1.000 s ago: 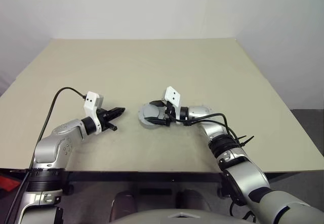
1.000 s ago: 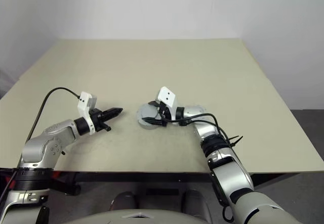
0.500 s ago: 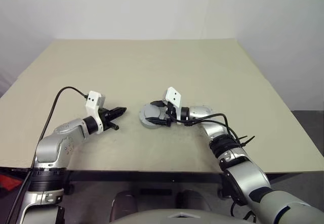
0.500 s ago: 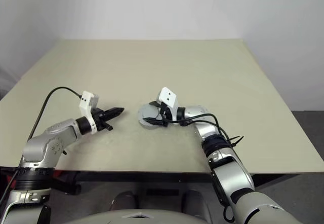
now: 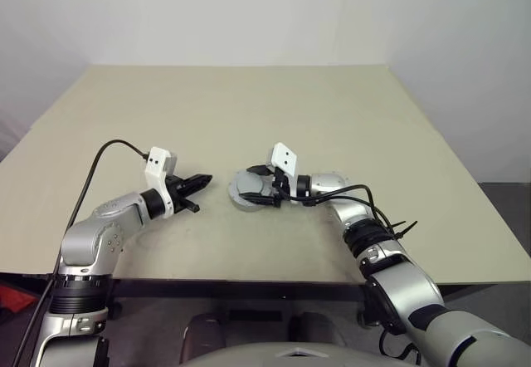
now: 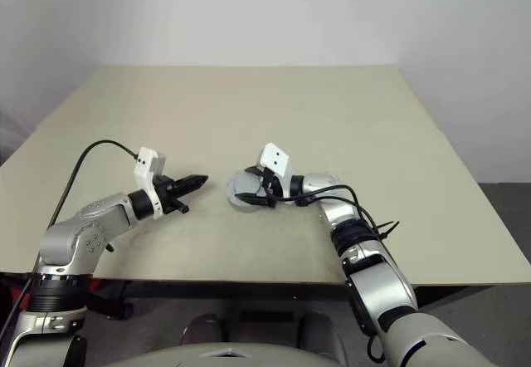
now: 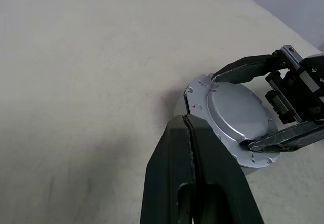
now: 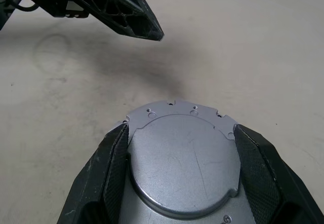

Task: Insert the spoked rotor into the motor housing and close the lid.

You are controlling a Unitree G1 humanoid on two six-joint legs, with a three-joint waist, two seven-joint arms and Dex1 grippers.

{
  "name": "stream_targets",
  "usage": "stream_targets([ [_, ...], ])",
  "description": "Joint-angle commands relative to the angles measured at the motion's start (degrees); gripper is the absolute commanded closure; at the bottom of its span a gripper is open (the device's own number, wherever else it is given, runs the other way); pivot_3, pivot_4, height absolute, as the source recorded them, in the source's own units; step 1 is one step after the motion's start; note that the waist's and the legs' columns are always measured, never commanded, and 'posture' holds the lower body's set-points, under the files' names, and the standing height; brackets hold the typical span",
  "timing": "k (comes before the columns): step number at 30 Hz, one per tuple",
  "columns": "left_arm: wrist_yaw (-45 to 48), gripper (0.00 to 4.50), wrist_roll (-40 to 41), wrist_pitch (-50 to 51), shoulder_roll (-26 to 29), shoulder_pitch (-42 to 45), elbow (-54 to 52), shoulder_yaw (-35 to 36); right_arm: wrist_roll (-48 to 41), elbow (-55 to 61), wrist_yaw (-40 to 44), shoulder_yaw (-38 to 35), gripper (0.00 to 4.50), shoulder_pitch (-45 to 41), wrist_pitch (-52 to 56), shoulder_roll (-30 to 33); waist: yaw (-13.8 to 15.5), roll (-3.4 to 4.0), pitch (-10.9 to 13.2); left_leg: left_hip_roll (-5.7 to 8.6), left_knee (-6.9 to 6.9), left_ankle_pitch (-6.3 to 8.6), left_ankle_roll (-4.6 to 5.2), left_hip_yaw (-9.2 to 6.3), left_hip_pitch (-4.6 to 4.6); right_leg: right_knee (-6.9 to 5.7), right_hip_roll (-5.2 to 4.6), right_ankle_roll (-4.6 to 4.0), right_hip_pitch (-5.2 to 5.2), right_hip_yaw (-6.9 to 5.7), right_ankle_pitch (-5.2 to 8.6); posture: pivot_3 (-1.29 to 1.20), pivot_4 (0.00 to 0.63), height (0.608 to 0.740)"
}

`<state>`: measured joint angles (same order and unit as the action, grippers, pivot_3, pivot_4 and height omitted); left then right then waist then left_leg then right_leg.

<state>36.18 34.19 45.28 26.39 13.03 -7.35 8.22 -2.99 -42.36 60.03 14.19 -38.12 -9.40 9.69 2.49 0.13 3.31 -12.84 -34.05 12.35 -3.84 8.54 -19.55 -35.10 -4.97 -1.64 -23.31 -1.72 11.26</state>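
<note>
The lid (image 5: 247,186) is a round grey-silver disc with a raised smooth plate and small holes around its rim. It lies flat on a thick round body near the table's front middle. My right gripper (image 5: 251,187) reaches in from the right, its two black fingers (image 8: 115,169) pressed against opposite sides of the lid (image 8: 182,158). My left gripper (image 5: 202,181) is shut and holds nothing; it points at the lid from the left with a short gap between them. The spoked rotor is hidden, and so are the motor housing's windings.
The tan table (image 5: 249,101) stretches wide behind the arms, with its front edge (image 5: 249,280) just below them. A black cable (image 5: 99,155) loops up from my left wrist, and more cables (image 5: 365,201) hang along my right forearm.
</note>
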Motion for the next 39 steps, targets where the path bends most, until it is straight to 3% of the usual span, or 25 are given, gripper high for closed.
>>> stream_targets([
  [1,-0.23,4.50,1.04,-0.12,-0.10,0.49,-2.19,0.75,5.07,-4.61,-2.80,2.26,1.31,0.31,0.34,1.60,-0.04,0.00,0.00,0.00,0.00,0.00,0.00,0.00,0.01,0.01,0.00,0.00,0.01,0.00,0.00,0.00,0.000,0.740],
  [12,-0.99,4.50,2.35,2.19,-1.17,1.90,-2.01,-0.17,5.54,-5.89,-3.46,3.37,1.31,0.17,-1.24,2.55,0.03,0.04,-0.02,0.04,0.02,0.00,-0.01,-0.01,0.43,0.22,0.00,0.42,0.34,0.06,0.25,0.00,0.000,0.740],
  [19,-3.57,4.50,7.07,9.73,-7.84,8.45,4.25,0.72,5.21,-5.37,-3.18,3.46,1.31,0.38,-1.42,2.72,-0.03,0.07,-0.05,0.08,0.02,0.00,-0.01,0.00,0.32,0.25,0.00,0.41,0.41,0.12,0.25,0.00,0.000,0.740],
  [26,-3.94,4.50,8.62,13.12,-10.89,11.92,6.70,-0.37,5.32,-5.17,-3.52,3.60,1.31,0.49,-1.81,2.67,-0.02,0.11,-0.08,0.07,0.18,0.00,-0.01,0.01,0.33,0.28,0.00,0.41,0.39,0.10,0.24,0.00,0.000,0.740],
  [39,-12.39,4.50,-0.43,17.23,-11.88,17.14,16.40,-5.40,4.79,-2.91,-4.64,2.92,1.31,0.92,-1.71,2.70,0.07,0.07,-0.11,0.14,0.68,-0.05,-0.07,0.01,0.37,0.45,-0.01,0.43,0.34,0.08,0.25,0.00,0.000,0.740],
])
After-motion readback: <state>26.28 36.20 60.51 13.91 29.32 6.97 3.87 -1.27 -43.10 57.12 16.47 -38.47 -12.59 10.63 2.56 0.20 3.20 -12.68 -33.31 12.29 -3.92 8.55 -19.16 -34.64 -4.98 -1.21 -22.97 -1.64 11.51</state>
